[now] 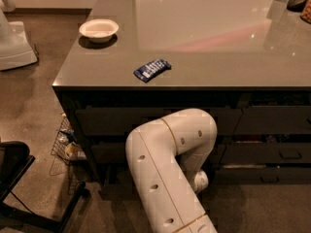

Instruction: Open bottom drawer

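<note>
The drawer stack sits under the grey counter's (pixel 204 62) left half. The bottom drawer (pixel 108 174) is the lowest, slimmest dark front near the floor. Only its left end shows, and its pull is hidden behind my white arm (pixel 165 169). The arm bends down in front of the stack and reaches in low towards the fronts. My gripper is hidden behind the arm, below the elbow, near the lower drawer fronts. I cannot tell whether the bottom drawer stands out from the stack.
A white bowl (pixel 98 29) and a blue snack packet (pixel 152 69) lie on the counter. The neighbouring drawer stack (pixel 272 152) is to the right. A wire basket (pixel 68 144) stands at the counter's left side. A black chair base (pixel 19 188) is at the lower left.
</note>
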You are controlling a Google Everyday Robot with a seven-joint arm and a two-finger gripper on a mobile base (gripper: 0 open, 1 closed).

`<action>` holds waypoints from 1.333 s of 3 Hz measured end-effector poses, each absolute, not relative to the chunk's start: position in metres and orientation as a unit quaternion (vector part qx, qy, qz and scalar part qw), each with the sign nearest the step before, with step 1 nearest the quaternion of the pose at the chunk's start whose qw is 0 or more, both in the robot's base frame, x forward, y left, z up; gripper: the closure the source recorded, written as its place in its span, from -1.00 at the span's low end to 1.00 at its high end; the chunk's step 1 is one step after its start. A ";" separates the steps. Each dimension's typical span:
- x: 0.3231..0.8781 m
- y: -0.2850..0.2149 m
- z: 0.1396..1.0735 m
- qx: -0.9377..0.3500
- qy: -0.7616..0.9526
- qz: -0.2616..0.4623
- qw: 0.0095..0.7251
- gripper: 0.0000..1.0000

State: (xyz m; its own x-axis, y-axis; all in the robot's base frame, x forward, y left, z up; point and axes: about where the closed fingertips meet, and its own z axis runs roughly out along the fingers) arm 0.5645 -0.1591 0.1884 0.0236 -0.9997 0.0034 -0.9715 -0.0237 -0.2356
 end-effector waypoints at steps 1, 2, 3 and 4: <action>0.564 -0.159 0.196 -0.710 0.694 -0.084 0.084 1.00; 0.564 -0.159 0.199 -0.710 0.694 -0.084 0.084 1.00; 0.539 -0.172 0.224 -0.701 0.705 -0.074 0.080 1.00; 0.457 -0.214 0.316 -0.666 0.740 -0.049 0.075 1.00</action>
